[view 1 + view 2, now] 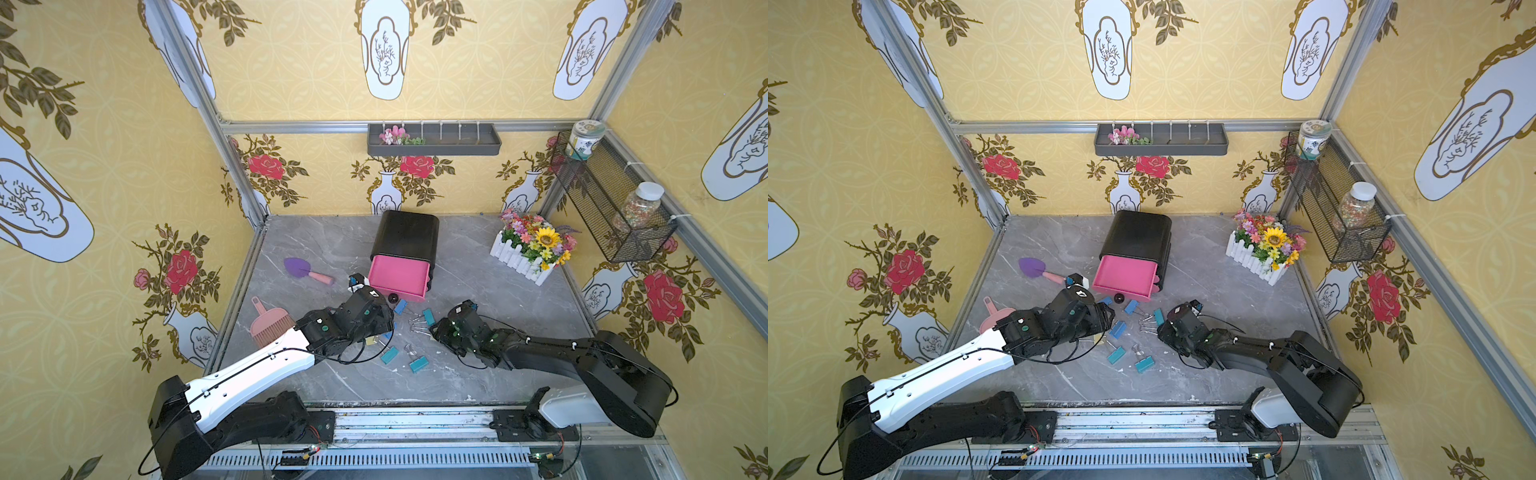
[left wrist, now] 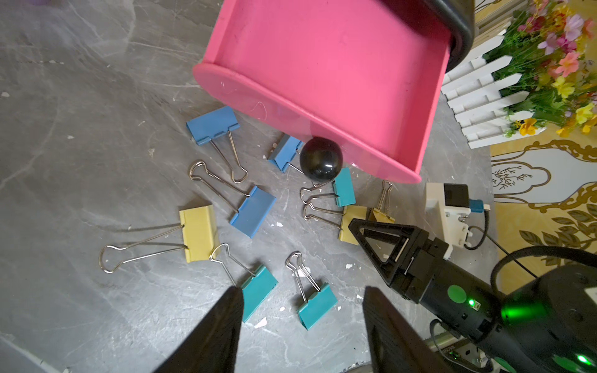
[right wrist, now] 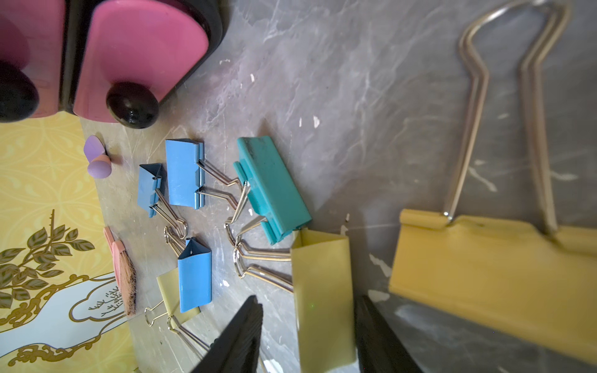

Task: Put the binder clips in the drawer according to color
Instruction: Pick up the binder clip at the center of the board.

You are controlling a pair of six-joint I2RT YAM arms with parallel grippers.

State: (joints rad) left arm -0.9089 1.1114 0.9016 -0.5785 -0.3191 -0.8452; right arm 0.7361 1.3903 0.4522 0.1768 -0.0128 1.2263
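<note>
My right gripper [image 3: 308,300] stands partly open astride a pale yellow clip [image 3: 323,284]. One finger is right against its flat side and the other shows a gap, so nothing is held yet. My left gripper [image 2: 302,289] is partly open and empty, with a teal clip [image 2: 318,306] just ahead of it. The open pink drawer [image 2: 323,64] lies beyond both. I judge the clip light, stiff and slick-painted. Its wire handles swing, so I'd pinch the folded body across its flat sides.
</note>
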